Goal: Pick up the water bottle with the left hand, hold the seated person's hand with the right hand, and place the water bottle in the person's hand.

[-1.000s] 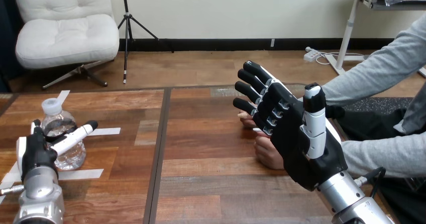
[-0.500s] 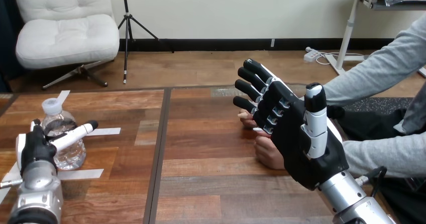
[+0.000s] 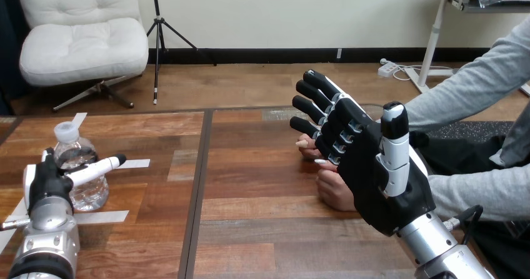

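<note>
**A:** Head view first: how does the left hand [image 3: 45, 182] stand?

**B:** Open. Its white thumb lies straight across the front of the water bottle [image 3: 75, 152], not curled round it. The rest of the hand sits just at the bottle's left side.

**A:** And the bottle itself?

**B:** It stands upright near the table's left edge, its long axis vertical and its cap [image 3: 64, 131] pointing up.

**A:** What about the right hand [image 3: 375, 172]?

**B:** Its fingers are straight and spread, pointing up and to the left, and its thumb stands upright. It grips nothing. The person's hands [image 3: 332, 191] lie just behind it on the table's right part. Whether they touch the robot's hand cannot be told.

**A:** And the surface?

**B:** It is a table [image 3: 250, 229] of dark wooden planks with a seam running down it left of the middle. White tape strips [image 3: 134, 163] lie on it beside the bottle.
</note>
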Robot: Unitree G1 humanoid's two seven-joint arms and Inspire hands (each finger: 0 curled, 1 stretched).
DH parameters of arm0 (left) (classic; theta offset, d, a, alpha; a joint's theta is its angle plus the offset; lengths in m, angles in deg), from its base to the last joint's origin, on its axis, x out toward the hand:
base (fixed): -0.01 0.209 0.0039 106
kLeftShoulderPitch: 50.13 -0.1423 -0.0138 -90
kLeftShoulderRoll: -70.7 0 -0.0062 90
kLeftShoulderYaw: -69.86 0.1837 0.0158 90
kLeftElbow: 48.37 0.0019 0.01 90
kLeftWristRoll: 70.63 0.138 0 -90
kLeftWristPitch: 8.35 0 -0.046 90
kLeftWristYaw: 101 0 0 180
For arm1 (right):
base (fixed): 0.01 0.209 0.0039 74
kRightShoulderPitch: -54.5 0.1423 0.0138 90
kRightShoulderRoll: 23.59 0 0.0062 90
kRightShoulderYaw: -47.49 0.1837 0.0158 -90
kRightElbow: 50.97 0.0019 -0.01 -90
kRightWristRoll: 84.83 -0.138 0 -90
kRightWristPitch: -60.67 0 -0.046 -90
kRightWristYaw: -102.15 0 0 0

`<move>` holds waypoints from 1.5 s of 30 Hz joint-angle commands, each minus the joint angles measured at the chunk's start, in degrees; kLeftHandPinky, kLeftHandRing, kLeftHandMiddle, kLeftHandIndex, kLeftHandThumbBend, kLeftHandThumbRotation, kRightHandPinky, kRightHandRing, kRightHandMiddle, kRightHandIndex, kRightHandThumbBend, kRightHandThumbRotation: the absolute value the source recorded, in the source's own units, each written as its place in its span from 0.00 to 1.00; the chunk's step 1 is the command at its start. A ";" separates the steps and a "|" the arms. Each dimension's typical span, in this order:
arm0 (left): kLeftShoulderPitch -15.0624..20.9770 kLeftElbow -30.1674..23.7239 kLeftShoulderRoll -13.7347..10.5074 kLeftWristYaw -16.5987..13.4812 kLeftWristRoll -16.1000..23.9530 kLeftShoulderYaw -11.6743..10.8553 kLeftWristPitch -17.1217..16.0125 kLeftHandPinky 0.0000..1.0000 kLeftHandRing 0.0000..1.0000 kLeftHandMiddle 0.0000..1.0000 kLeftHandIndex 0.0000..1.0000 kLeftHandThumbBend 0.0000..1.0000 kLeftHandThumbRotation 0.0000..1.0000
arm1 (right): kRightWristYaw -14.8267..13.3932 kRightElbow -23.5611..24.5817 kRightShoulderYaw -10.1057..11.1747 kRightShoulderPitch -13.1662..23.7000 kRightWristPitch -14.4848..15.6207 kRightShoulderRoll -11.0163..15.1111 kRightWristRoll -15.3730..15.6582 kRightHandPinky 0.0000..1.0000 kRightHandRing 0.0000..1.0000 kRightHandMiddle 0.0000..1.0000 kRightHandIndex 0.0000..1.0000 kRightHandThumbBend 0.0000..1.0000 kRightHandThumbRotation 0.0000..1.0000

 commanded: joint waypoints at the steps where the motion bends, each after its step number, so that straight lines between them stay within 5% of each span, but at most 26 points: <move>1: 3.99 0.36 -0.21 -0.08 0.24 0.75 0.56 0.99 1.00 1.00 1.00 0.81 0.08 | 0.09 2.70 0.56 1.21 -0.23 0.14 -0.93 0.92 0.96 0.95 0.93 0.90 1.00; 11: 4.99 0.47 0.21 -5.98 2.90 2.82 3.32 0.91 0.95 0.97 0.97 0.81 0.01 | 0.07 3.33 0.58 0.99 0.07 0.26 -1.09 0.93 0.96 0.95 0.93 0.91 1.00; 19: 5.17 0.39 0.89 -11.36 3.93 3.52 3.16 0.56 0.66 0.72 0.82 0.83 0.00 | 0.31 3.43 0.63 0.95 0.07 0.31 -1.32 0.93 0.96 0.96 0.94 0.91 1.00; 25: 4.85 0.26 1.17 -13.86 4.79 4.41 1.97 0.42 0.52 0.60 0.70 0.81 0.00 | 0.37 3.53 0.66 0.93 0.13 0.33 -1.48 0.93 0.97 0.96 0.94 0.91 1.00; 34: 4.32 0.13 1.53 -15.57 4.45 4.27 -0.46 0.37 0.44 0.51 0.55 0.74 0.00 | 0.53 3.47 0.77 0.98 -0.01 0.33 -1.50 0.93 0.97 0.96 0.94 0.91 1.00; 45: 3.94 0.26 1.25 -15.67 4.68 5.09 -1.53 0.35 0.42 0.48 0.49 0.73 0.00 | 0.60 3.56 0.86 1.02 0.01 0.29 -1.44 0.93 0.97 0.96 0.94 0.91 1.00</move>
